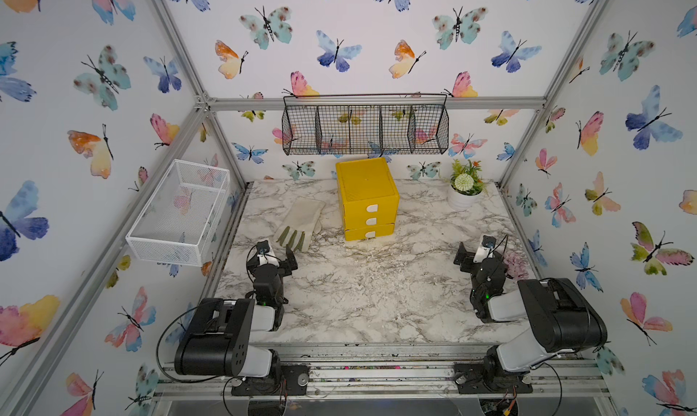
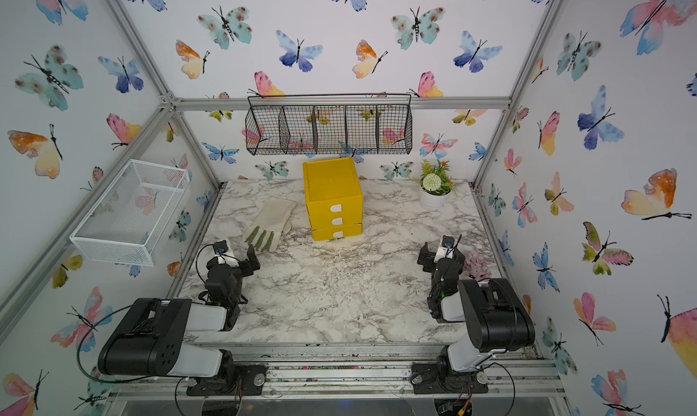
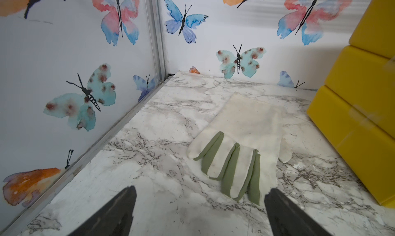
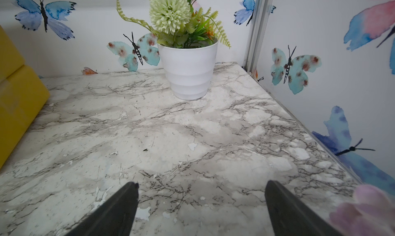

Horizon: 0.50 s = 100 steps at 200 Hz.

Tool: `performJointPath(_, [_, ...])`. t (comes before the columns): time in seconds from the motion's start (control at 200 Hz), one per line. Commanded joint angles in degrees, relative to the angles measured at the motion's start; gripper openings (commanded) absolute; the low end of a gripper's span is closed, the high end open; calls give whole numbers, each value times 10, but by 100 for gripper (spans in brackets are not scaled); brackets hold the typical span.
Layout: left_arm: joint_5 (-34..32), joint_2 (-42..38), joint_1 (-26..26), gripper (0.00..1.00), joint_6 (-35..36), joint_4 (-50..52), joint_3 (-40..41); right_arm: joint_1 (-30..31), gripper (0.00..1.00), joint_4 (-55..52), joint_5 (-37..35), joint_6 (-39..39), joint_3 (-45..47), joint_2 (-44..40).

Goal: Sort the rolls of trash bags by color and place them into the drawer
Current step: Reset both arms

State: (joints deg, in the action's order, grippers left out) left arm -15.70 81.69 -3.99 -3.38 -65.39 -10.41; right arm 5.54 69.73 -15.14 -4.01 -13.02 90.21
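The left gripper (image 3: pixel 201 190) and the right gripper (image 4: pixel 202 182) both gape empty, the yellow drawer chest (image 1: pixel 367 199) stands well ahead between them with its drawers pushed in, and no rolls show anywhere, so the sorting looks finished.

Left arm (image 1: pixel 222 335) folded low at the counter's (image 1: pixel 369 289) front left corner; left gripper (image 3: pixel 199 192) over the counter, facing the glove, jaws spread wide, empty; right arm (image 1: pixel 558 312) folded at the front right corner; right gripper (image 4: pixel 202 185) likewise wide apart, empty, facing the far right corner.
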Motion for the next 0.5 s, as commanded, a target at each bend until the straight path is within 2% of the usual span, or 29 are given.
performJointPath(0.0, [10, -11, -2, 98, 7, 15, -6, -3, 98, -7, 1, 2, -8, -6])
performJointPath(0.496, [11, -13, -2, 98, 7, 24, -8, -3, 98, -8, 2, 2, -8, -6])
